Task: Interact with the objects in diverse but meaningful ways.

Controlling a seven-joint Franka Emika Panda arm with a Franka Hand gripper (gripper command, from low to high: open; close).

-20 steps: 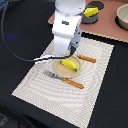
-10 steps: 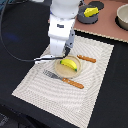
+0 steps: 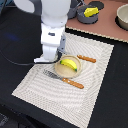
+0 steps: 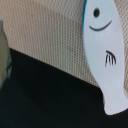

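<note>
A yellow banana point(image 3: 69, 65) lies on the round tan plate point(image 3: 60, 71) on the woven placemat point(image 3: 95, 85). A yellow cheese wedge point(image 3: 90, 11) sits in the grey-blue pot point(image 3: 85, 18) at the back. My gripper point(image 3: 46, 58) hangs low over the placemat's edge, to the exterior view's left of the plate; its fingers are hidden by the hand. The wrist view shows a white fish-shaped tool with a blue edge point(image 4: 102, 50) lying flat on the placemat point(image 4: 45, 35), half over the dark table. One finger shows at the left edge there. The dark brown bar is out of view.
An orange-handled fork point(image 3: 63, 79) lies in front of the plate and an orange-handled knife point(image 3: 86, 58) behind it. A tan bowl point(image 3: 122, 17) stands at the back right on a brown board point(image 3: 107, 25). The table point(image 3: 15, 45) is black.
The arm has moved to the exterior view's left, from over the plate to the placemat's edge. The banana, fork and knife have not moved.
</note>
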